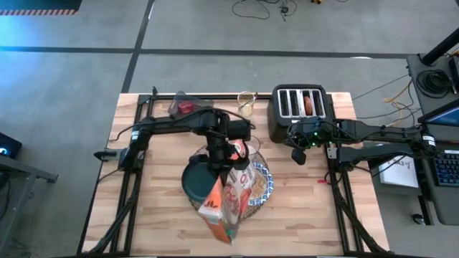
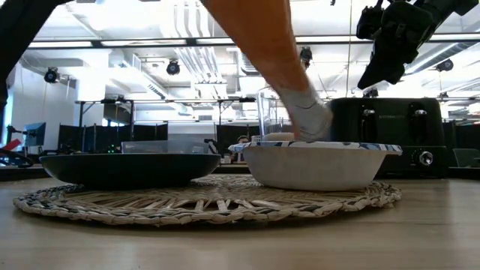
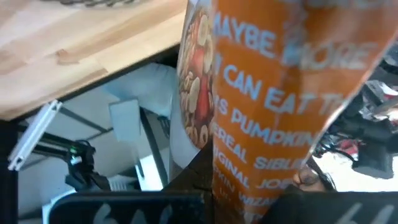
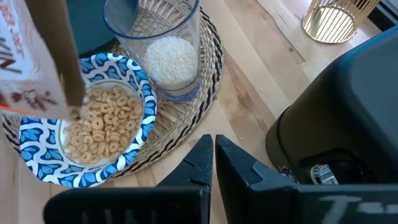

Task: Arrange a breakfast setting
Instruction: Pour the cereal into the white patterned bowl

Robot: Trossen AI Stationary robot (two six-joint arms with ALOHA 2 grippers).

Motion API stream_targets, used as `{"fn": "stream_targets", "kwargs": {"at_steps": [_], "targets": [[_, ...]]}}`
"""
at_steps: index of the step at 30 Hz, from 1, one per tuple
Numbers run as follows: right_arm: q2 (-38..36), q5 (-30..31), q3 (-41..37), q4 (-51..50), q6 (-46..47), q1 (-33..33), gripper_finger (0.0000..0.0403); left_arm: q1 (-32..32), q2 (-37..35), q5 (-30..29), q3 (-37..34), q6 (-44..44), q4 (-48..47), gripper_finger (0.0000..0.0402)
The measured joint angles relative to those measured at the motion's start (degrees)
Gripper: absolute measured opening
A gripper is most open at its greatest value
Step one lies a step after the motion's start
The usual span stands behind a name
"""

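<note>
A round straw placemat [image 2: 210, 202] lies mid-table. On it stand a dark teal plate [image 1: 192, 179], a blue-and-white bowl [image 4: 134, 146] with cereal rings in it, and a clear glass [image 4: 163, 56] with a white filling. My left gripper [image 1: 233, 154] is above the mat, shut on an orange cereal box [image 1: 215, 208]. The box slants down, and its lower end [image 2: 309, 120] is just over the bowl. My right gripper [image 1: 297, 156] hangs shut with nothing in it, in front of the black toaster [image 1: 300, 107], to the right of the mat. My left gripper pinches the orange cereal box [image 3: 249, 174] between its two fingers; the box covers the place of contact, so which part the fingers have does not show. The box is lifted clear of the table and tilted, its lower end [image 4: 74, 106] hanging over the cereal in the bowl.
The toaster stands at the far right of the table. A gold wire holder [image 1: 246, 104] sits at the far edge beside it. Bare wood lies along the near edge [image 1: 308, 229] and at the left of the mat.
</note>
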Motion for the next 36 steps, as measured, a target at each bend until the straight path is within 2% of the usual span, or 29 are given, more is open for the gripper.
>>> {"fn": "stream_targets", "kwargs": {"at_steps": [13,18,21,29,34,36], "targets": [[0.0,0.0,0.0,0.0,0.0,0.0,0.0009,-11.7,-6.1,-18.8,-0.1,5.0,0.0,0.0000],[0.0,0.0,0.0,0.0,0.0,0.0,0.0009,-16.6,-9.8,-32.0,-1.6,6.9,0.0,0.0000],[0.0,0.0,0.0,0.0,0.0,0.0,0.0009,-19.3,-12.3,-41.7,-4.1,9.4,0.0,0.0000],[0.0,0.0,0.0,0.0,0.0,0.0,0.0009,-26.0,-18.6,-56.5,-11.9,17.0,0.2,0.0000],[0.0,0.0,0.0,0.0,0.0,0.0,0.0009,-29.8,-24.9,-71.3,-20.1,18.1,0.0,0.0000],[0.0,0.0,0.0,0.0,0.0,0.0,0.0009,-30.4,-27.7,-74.4,-23.8,18.0,0.0,0.0000]]}}
